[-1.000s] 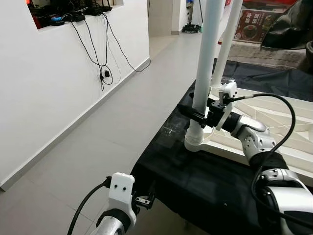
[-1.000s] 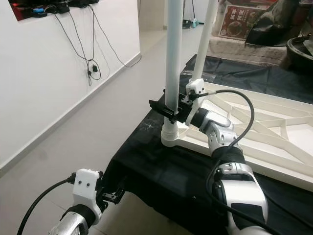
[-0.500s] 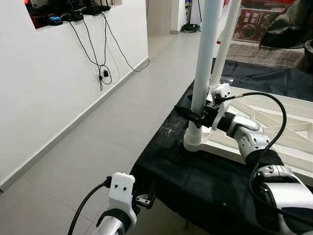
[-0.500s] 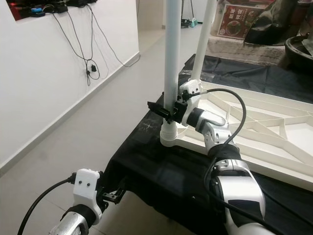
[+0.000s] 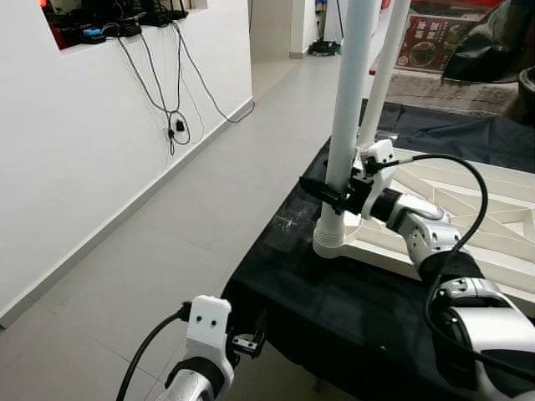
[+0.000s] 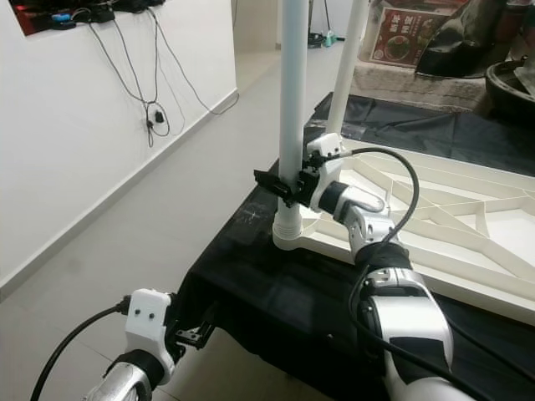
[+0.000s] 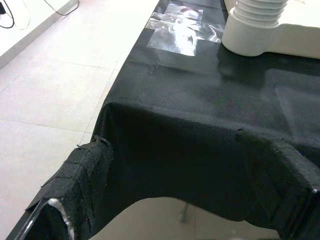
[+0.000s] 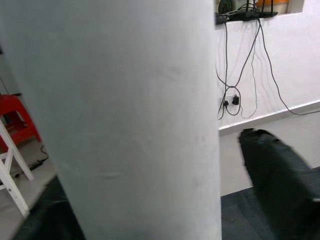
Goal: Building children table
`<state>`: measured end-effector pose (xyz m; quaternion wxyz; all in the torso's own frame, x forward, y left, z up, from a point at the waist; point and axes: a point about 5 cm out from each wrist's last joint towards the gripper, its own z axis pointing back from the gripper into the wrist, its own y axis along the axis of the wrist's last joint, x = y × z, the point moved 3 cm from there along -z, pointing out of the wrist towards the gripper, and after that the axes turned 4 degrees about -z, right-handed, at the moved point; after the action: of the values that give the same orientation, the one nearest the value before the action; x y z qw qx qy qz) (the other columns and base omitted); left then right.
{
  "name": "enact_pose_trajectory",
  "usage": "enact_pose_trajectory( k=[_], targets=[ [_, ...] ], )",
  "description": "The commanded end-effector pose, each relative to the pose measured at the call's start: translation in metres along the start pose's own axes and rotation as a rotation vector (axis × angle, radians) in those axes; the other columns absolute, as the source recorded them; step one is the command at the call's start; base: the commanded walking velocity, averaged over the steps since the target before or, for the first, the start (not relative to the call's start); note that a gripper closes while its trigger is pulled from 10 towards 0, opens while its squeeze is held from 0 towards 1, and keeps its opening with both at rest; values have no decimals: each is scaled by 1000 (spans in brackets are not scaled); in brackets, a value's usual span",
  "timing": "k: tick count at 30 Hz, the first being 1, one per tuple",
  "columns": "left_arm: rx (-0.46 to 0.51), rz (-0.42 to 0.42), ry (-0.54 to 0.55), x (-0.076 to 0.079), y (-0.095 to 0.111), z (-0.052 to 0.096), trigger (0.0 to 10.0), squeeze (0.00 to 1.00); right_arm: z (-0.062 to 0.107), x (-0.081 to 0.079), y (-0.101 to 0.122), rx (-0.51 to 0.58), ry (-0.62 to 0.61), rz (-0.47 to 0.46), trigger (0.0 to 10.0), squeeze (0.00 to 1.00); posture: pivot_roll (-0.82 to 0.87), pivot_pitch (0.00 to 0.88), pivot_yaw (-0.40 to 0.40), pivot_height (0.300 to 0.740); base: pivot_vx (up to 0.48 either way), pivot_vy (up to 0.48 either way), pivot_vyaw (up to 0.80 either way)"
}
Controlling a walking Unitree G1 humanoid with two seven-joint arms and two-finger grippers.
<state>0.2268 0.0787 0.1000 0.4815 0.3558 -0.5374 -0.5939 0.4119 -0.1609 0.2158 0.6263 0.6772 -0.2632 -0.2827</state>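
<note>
White wall with dangling black cables stood at far left, grey tiled floor beside it. Left gripper hung low at the near edge of the black cloth, touching nothing; in the left wrist view its two padded fingers stood apart with only cloth and floor between them. Further right, the upside-down white table top lay flat on the cloth, ribbed underside up. Two white table legs counted: the near table leg stood upright in its ribbed round socket at the top's front-left corner, the second leg upright just behind it. Right gripper was at the near leg's lower part, a little above the socket, one black finger on each side of the tube, open around it; in the right wrist view the leg ran right between the fingers. One red stool and a brown box stood in the background.
</note>
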Motion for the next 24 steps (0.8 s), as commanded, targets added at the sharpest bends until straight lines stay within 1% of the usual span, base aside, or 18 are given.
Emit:
enact_pose_trajectory(
  k=[1, 2, 15, 20, 24],
  targets=[
    [-17, -3, 9, -1, -4, 2, 10000, 0, -2, -1, 0, -4, 2, 9, 10000, 0, -49, 52, 6, 740, 0, 0, 0],
    [-19, -3, 8, -1, -5, 2, 10000, 0, -3, -2, -1, -1, 6, 1, 0, 0, -49, 50, 10, 740, 0, 0, 0],
    [-21, -5, 7, -1, -5, 2, 10000, 0, -2, -6, -6, 4, 39, 7, 0, 0, -47, 47, 10, 740, 0, 0, 0],
    [-21, -5, 7, -1, -5, 2, 10000, 0, 3, -11, -12, 3, 89, 1, 0, 0, -46, 49, 8, 740, 0, 0, 0],
    [-22, -4, 7, -1, -5, 2, 10000, 0, 6, -12, -15, 0, 102, 8, 0, 0, -45, 56, 10, 740, 0, 0, 0]
  ],
)
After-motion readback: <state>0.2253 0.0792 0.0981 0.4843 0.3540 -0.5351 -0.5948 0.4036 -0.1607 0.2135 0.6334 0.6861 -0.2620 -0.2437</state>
